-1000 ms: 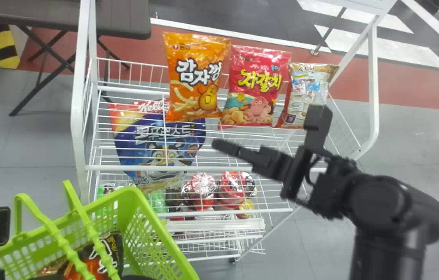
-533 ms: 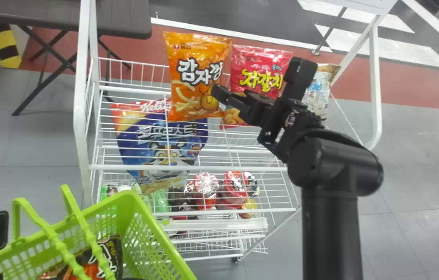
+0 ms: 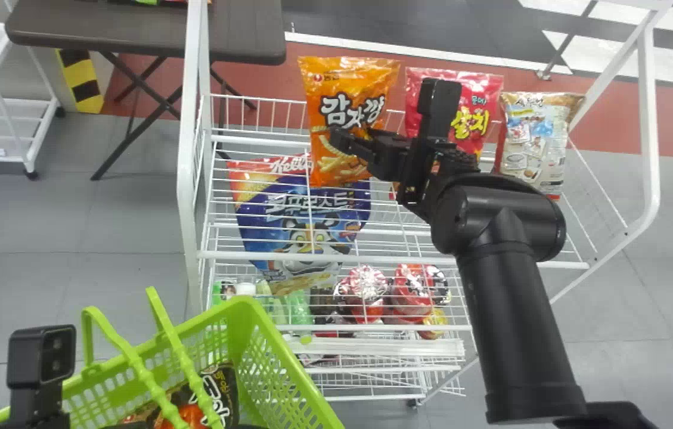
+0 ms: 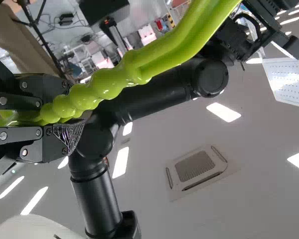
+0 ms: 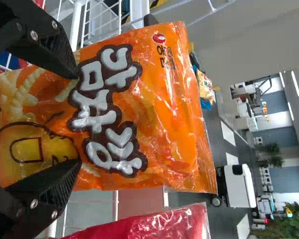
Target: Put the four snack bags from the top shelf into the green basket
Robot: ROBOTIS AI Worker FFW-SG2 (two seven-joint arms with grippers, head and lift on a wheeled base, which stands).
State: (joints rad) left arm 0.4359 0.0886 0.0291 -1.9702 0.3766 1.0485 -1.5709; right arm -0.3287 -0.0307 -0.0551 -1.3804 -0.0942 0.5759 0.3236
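Observation:
Three snack bags stand upright on the top shelf: orange [image 3: 345, 89], red [image 3: 479, 95] and a beige-white one [image 3: 533, 143] on the right. My right gripper [image 3: 351, 143] is at the front of the orange bag and hides part of the red one. In the right wrist view the right gripper [image 5: 76, 119] stands open, its fingers spread before the orange bag [image 5: 164, 109]. At lower left, my left gripper [image 3: 41, 372] is beside the green basket [image 3: 276, 357], which holds dark packets [image 3: 223, 387]. The left gripper [image 4: 50, 117] is shut on the basket's green handle [image 4: 134, 67].
A blue cereal bag [image 3: 300, 226] lies beneath the upper shelf wires. Lower down are cup noodles [image 3: 366, 289] and bottles. White rack posts [image 3: 190, 179] flank the shelves, and a dark table [image 3: 145, 30] stands behind at the left.
My right arm has swung left and forward from the right side of the shelf to the orange bag. The whole head view has shifted, with shelf and basket now farther right in it.

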